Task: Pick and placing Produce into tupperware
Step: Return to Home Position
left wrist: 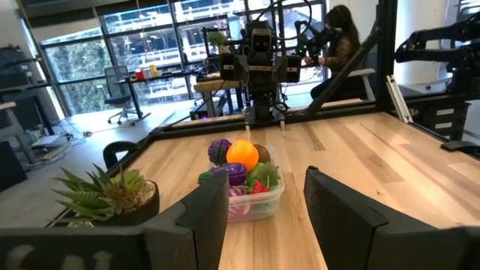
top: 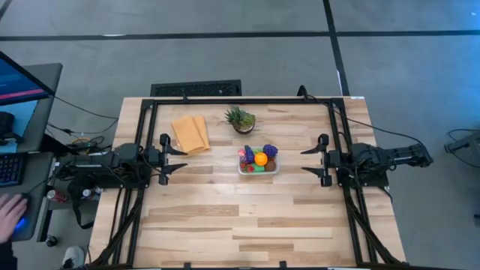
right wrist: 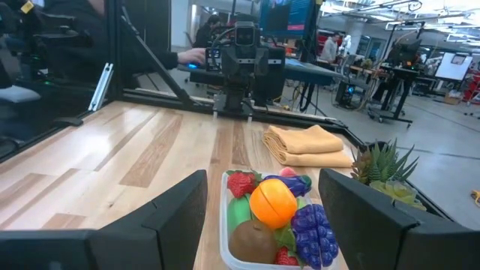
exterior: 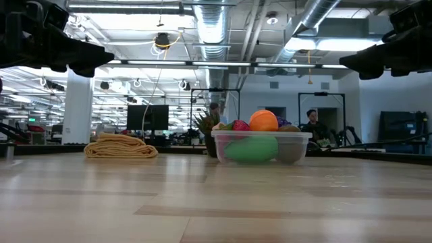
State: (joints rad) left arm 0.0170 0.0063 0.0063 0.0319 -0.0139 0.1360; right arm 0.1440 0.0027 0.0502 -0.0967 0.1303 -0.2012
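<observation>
I am holding my left gripper (top: pixel 181 160) above the left part of the wooden table (top: pixel 225 225), its jaws spread wide and gripping nothing. My right gripper (top: pixel 306 160) is hanging above the right part, facing the left one across the table, its jaws likewise spread and empty. Both are hovering clear of the tabletop.

The clear tupperware (top: pixel 259 172) is sitting between my two grippers, well apart from each and somewhat nearer the right one. The produce is lying heaped inside it. A toy orange (right wrist: pixel 273 202) is resting on top of the pile, a purple grape cluster (right wrist: pixel 313 229) is leaning beside it, and a brown kiwi (right wrist: pixel 252 240) is lying at the end nearest my right wrist. A red strawberry (right wrist: pixel 240 182) and a purple eggplant (right wrist: pixel 296 182) are lying at the other end. A green piece (exterior: pixel 251 148) is showing through the container's wall.

A spiky potted plant (top: pixel 241 118) is standing near the tupperware, toward the table's far edge. A folded yellow-orange cloth (top: pixel 190 133) is lying beside the plant, on my left gripper's side.
</observation>
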